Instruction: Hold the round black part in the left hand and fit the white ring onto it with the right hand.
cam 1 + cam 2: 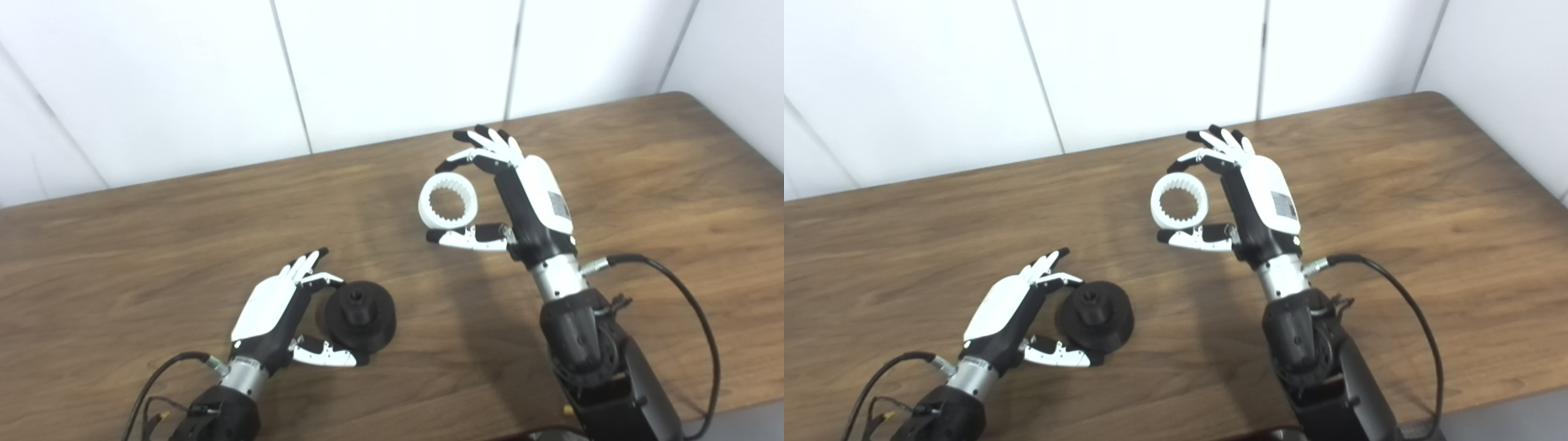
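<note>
The round black part (360,315) with a raised hub sits on the wooden table (153,245) at the front left. My left hand (278,312) is closed on it from the left, fingers on its far edge and thumb on its near edge. The white ring (447,201), toothed on its inside, is over the table's middle. My right hand (520,196) grips it from the right, thumb against its near rim and fingers at its far rim. The ring is lifted off the table. The ring and the black part are well apart.
A black cable (686,294) loops from my right wrist over the table's right front. A white panelled wall (392,61) runs behind the table's far edge. The table's front edge (735,407) is close to my right arm.
</note>
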Action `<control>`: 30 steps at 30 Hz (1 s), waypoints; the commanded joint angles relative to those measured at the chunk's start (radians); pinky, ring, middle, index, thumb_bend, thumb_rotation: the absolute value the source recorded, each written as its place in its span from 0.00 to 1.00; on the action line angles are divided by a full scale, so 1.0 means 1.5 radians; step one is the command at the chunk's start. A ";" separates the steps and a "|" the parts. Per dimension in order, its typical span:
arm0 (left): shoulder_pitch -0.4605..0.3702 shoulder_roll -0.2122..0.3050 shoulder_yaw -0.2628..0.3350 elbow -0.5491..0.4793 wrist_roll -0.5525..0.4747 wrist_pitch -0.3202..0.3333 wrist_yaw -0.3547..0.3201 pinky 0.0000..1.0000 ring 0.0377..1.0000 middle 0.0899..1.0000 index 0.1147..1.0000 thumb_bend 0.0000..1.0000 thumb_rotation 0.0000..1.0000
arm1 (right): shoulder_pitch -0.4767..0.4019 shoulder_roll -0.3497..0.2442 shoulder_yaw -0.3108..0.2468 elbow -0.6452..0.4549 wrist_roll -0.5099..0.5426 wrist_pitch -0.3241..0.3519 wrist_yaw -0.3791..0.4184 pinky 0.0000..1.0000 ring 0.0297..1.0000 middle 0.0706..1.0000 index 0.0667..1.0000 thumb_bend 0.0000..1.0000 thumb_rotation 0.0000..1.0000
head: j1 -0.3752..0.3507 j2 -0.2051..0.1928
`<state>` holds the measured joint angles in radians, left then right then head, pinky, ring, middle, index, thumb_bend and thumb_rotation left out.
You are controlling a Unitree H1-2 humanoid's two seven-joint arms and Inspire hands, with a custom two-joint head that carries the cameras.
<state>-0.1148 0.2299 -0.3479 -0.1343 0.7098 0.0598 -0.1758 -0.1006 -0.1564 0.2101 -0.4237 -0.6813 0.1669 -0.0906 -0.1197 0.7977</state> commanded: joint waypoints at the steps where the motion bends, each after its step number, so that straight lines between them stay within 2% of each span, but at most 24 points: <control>1: -0.015 -0.003 -0.006 -0.013 0.017 0.004 -0.002 1.00 1.00 1.00 0.59 1.00 0.31 | -0.003 0.010 0.008 -0.036 0.006 -0.042 0.003 1.00 0.93 0.84 0.45 0.52 0.14 | 0.002 0.001; 7: -0.018 -0.007 -0.007 -0.008 0.018 0.002 0.001 1.00 1.00 1.00 0.59 1.00 0.30 | 0.023 0.022 0.024 -0.043 0.008 -0.060 0.020 1.00 0.93 0.84 0.45 0.52 0.14 | 0.021 0.005; 16: -0.020 -0.015 -0.011 -0.012 0.024 0.009 -0.003 1.00 1.00 1.00 0.59 1.00 0.30 | 0.039 0.036 0.044 -0.036 0.014 -0.091 0.038 0.92 0.92 0.84 0.45 0.52 0.14 | 0.043 0.012; 20: -0.021 -0.018 -0.014 -0.013 0.030 0.014 -0.004 1.00 1.00 1.00 0.59 1.00 0.30 | 0.042 0.043 0.046 -0.033 0.013 -0.088 0.046 0.96 0.93 0.84 0.45 0.52 0.14 | 0.053 0.014; 30: -0.020 -0.025 -0.020 -0.020 0.038 0.027 -0.008 1.00 1.00 1.00 0.59 1.00 0.29 | 0.041 0.058 0.052 0.005 0.010 -0.105 0.045 0.95 0.92 0.84 0.45 0.52 0.14 | 0.072 0.020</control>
<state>-0.1212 0.1941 -0.3664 -0.1439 0.7437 0.1004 -0.1813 -0.0139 -0.0848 0.2831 -0.4030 -0.6656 0.0537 -0.0131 -0.0107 0.8268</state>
